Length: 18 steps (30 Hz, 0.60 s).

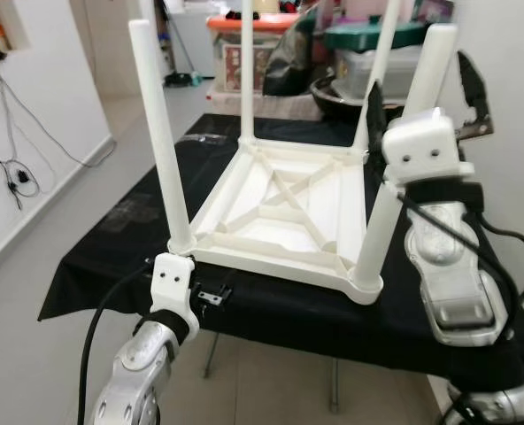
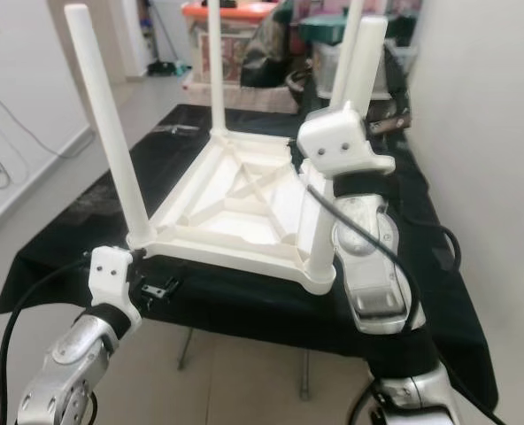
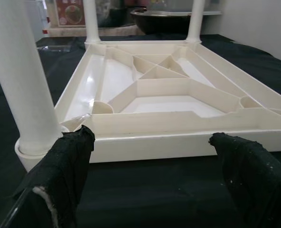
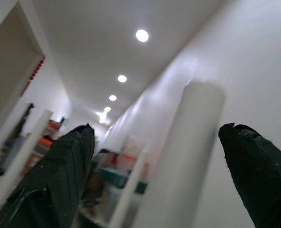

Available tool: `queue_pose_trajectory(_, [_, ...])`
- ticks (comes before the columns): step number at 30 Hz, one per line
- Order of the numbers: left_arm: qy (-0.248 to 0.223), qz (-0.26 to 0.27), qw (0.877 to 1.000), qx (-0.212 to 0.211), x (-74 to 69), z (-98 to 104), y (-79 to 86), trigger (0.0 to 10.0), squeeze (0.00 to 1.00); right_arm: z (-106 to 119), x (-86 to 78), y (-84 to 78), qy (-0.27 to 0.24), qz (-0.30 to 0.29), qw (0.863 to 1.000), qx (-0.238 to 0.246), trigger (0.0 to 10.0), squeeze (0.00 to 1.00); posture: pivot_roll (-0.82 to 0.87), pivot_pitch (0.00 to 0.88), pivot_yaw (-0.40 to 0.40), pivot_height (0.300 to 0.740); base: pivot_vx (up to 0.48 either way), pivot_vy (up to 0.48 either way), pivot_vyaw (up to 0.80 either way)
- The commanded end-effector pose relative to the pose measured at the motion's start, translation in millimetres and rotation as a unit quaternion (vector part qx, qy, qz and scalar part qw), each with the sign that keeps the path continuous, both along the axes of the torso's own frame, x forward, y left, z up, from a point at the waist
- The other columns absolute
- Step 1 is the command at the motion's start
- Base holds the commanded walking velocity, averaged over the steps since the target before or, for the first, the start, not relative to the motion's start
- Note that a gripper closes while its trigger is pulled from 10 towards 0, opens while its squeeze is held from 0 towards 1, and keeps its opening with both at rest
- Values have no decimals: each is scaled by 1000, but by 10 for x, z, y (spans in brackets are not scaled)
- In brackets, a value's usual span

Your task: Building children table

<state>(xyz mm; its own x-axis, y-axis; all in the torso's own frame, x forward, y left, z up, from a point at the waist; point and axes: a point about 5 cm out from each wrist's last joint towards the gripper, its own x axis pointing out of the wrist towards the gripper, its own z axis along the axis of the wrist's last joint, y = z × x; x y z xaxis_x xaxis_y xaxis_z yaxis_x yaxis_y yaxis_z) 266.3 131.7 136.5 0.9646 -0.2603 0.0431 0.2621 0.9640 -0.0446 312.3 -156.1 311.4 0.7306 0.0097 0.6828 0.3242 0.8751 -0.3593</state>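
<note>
A white plastic children's table (image 1: 284,208) lies upside down on the black-draped counter (image 1: 120,226), its ribbed underside facing up and four round legs standing upward from the corners. The landmark here is the near right leg (image 1: 402,150), seated in the table's near right corner socket.

The right gripper (image 4: 159,175) is raised beside the upper part of that leg, its jaws released and spread wide, with the leg's rounded top between the two black fingers (image 4: 60,175) but touching neither, as far as the wrist view shows. The right arm's white wrist housing (image 1: 421,146) sits just in front of the leg.

The left gripper (image 3: 154,171) is low at the counter's near edge, across the table from that leg and just beside the near left leg (image 1: 160,133). Its jaws are also released, spread apart and pointing at the table's near rim without touching it.

Beyond the far legs, storage bins (image 1: 253,44) and a dark metal bowl (image 1: 337,97) stand behind the counter.
</note>
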Motion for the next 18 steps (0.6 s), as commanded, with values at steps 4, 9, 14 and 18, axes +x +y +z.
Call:
queue_pose_trajectory(4, [10,1,1000,2,16,-40,7,10000,0,6,102,51,21,25,999,29,10000,0,54,0,-40,740,0,0,0])
queue_pose_trajectory(9, [12,0,1000,2,19,-55,-2,10000,0,83,215,-46,24,19,996,78,10000,0,54,0,-46,740,0,0,0])
queue_pose_trajectory(14, [13,-1,1000,-1,21,-65,-17,10000,0,309,297,-226,4,5,994,111,2745,0,46,0,-51,740,0,0,0])
queue_pose_trajectory(18, [13,-2,1000,-2,23,-69,-26,10000,0,374,315,-315,3,15,988,152,0,0,47,0,-56,740,0,0,0])
